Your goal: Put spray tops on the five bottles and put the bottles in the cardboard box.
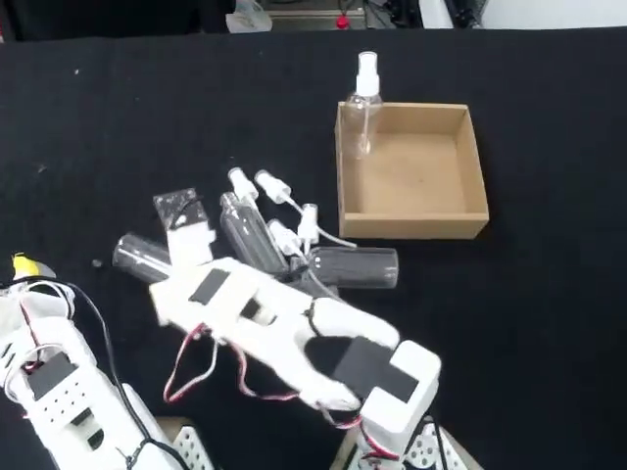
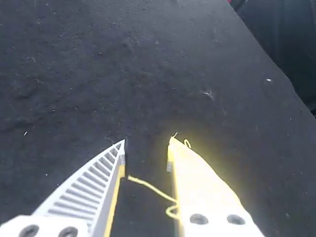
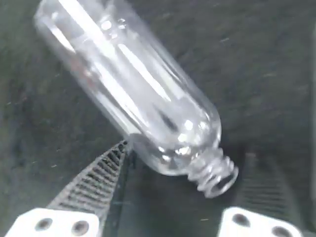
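A clear bottle [image 3: 133, 94] without a top lies on the black table, its threaded neck [image 3: 215, 175] between the spread fingers of my open right gripper [image 3: 187, 153]. In the high view this bottle [image 1: 140, 257] sticks out left from under my right arm [image 1: 284, 313]. Two more open bottles [image 1: 245, 233] [image 1: 355, 266] lie near the middle, with several loose spray tops [image 1: 274, 186] around them. One bottle with a spray top [image 1: 363, 108] stands at the far left corner of the cardboard box [image 1: 411, 227], seemingly inside. My left gripper [image 2: 146, 143] hangs open over bare table.
My left arm [image 1: 49, 392] sits at the front left corner, its yellow fingertip [image 1: 24, 264] near the table's left edge. A black square part [image 1: 176, 208] shows at the far end of my right arm. Clutter lines the far edge beyond the table.
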`<action>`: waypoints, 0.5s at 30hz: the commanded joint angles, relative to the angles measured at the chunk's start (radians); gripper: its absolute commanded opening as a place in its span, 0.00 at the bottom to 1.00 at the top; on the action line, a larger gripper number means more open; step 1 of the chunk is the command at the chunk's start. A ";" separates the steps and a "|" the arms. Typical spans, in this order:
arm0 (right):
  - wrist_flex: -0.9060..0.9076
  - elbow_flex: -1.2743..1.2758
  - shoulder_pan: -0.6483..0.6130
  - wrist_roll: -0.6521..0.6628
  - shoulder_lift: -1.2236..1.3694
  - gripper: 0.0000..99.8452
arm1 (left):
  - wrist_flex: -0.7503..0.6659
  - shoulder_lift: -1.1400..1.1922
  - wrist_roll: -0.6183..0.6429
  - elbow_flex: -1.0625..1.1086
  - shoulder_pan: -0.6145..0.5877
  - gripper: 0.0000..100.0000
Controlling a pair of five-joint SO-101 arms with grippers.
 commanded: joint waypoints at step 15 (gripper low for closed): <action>0.170 0.082 0.003 0.157 -0.389 0.01 | -0.023 -0.009 0.003 -0.042 0.090 0.15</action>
